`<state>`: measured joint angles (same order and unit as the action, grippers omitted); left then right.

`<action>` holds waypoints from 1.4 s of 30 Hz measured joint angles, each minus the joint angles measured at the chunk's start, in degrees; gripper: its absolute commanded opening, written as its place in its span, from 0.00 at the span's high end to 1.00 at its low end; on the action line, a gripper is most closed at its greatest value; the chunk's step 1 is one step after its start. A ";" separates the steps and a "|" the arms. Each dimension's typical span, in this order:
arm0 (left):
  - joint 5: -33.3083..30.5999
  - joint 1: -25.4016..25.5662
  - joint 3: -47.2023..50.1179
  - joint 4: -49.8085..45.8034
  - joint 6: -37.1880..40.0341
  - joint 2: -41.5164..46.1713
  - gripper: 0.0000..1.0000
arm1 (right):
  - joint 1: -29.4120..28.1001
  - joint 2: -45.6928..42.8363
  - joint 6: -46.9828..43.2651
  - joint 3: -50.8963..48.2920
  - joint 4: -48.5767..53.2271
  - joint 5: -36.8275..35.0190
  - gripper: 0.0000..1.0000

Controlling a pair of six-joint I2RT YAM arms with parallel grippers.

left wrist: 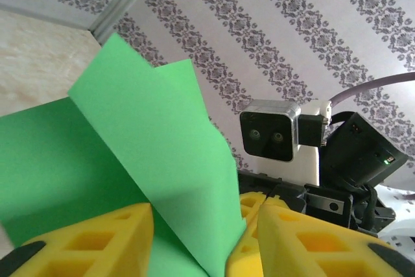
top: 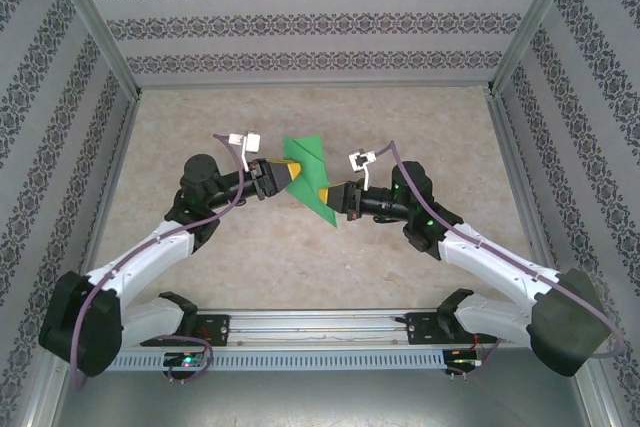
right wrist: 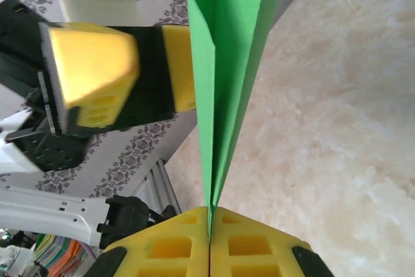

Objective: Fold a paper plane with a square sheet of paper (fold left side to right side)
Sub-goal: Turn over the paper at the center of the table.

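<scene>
The green sheet of paper [top: 305, 162], folded into a slim, layered, pointed shape, hangs in the air over the middle of the table between my two grippers. My right gripper [top: 328, 194] holds its lower right end. In the right wrist view the yellow pads [right wrist: 194, 238] are pressed flat together at my right gripper [right wrist: 209, 215], with the paper's [right wrist: 227, 43] crease running up from between them. My left gripper [top: 288, 175] is at the paper's left side. Its jaws stand apart at my left gripper [left wrist: 198, 244], and a loose green flap [left wrist: 155, 147] passes between them.
The beige tabletop [top: 300, 257] lies below. Patterned walls [top: 320, 22] with metal corner posts [top: 95, 22] close in the back and both sides. A metal rail [top: 320, 322] with the arm bases runs along the near edge.
</scene>
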<state>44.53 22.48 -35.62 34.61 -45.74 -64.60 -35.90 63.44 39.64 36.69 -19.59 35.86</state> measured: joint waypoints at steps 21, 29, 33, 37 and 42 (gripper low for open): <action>-31.10 -3.10 0.00 -38.14 18.18 23.87 0.35 | -17.42 17.09 -17.57 23.17 48.39 -50.93 1.00; -44.13 -3.10 0.04 -44.37 18.51 30.32 0.35 | -22.88 33.77 -15.76 32.39 60.35 -70.82 0.99; -47.34 -3.10 0.20 -45.29 18.56 31.98 0.35 | -24.26 42.45 -14.27 36.44 64.72 -75.80 0.98; -48.74 -3.10 0.20 -45.99 18.60 32.02 0.35 | -25.33 50.10 -13.44 39.85 67.91 -77.57 0.83; -49.13 -3.10 0.20 -46.05 18.62 31.50 0.35 | -26.25 53.20 -12.55 41.27 69.11 -76.17 0.68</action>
<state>-4.60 19.38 -35.42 -11.44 -27.11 -33.10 -62.15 116.64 27.09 77.95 49.52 -40.32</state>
